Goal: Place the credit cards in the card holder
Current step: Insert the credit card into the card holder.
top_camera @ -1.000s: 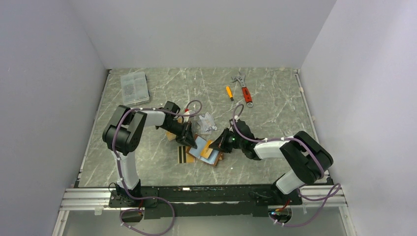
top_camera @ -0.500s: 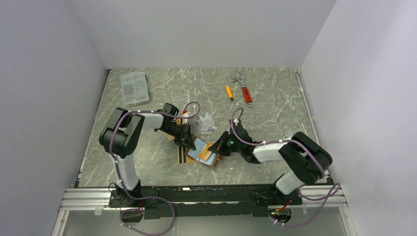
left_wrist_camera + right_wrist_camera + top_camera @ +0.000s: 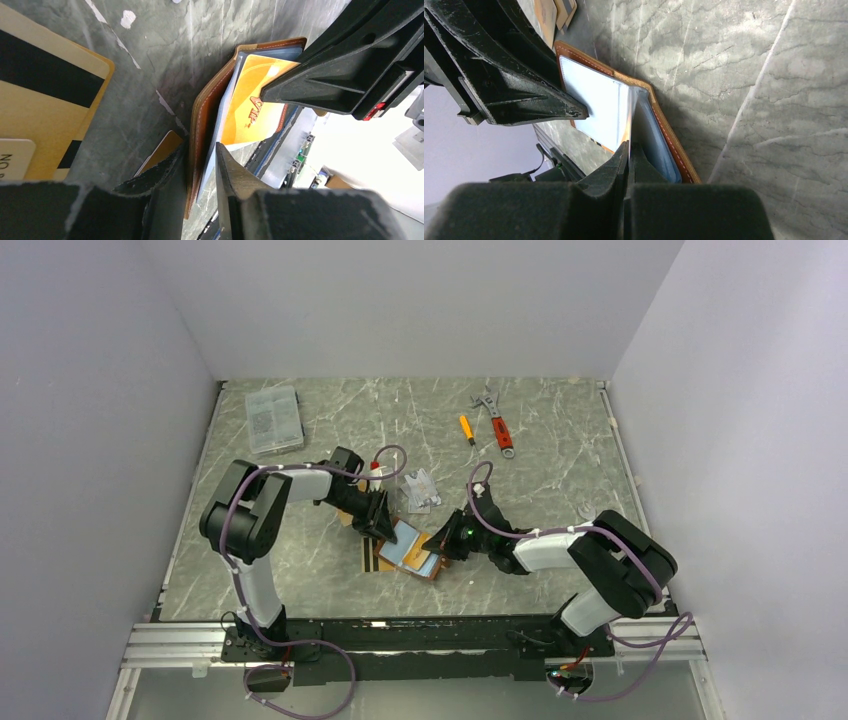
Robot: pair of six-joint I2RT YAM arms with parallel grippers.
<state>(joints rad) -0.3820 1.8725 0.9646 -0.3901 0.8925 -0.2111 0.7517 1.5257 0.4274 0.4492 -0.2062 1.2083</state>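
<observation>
1. Counter (image 3: 560, 500): both arms reach inward to its middle, where the work lies.

2. Card holder (image 3: 412, 554): lies open on the counter between the two pincers, with the tan leather cover down and the clear sleeves facing up.

3. Credit cards: an orange card (image 3: 250, 112) sits partly inside a sleeve. A gold card with black stripes (image 3: 370, 556) lies loose just beside the holder, on the left arm's side. Another orange-edged card (image 3: 162, 147) shows under a left finger.

4. Left pincer (image 3: 384, 527): the jaws stand a little apart, astride the holder's leather edge. Whether they bear on it cannot be told.

5. Right pincer (image 3: 438, 543): the jaws are pressed together, apparently pinching the thin outer edge of the orange card.

Step in hand (judgement): the orange card is being seated in its sleeve, and insertion is not complete.

Next move: push the card along the line of the pocket, keeping it flat so the sleeve mouth does not buckle. The holder must be braced against sliding. The loose cards are yet to be loaded.
</observation>
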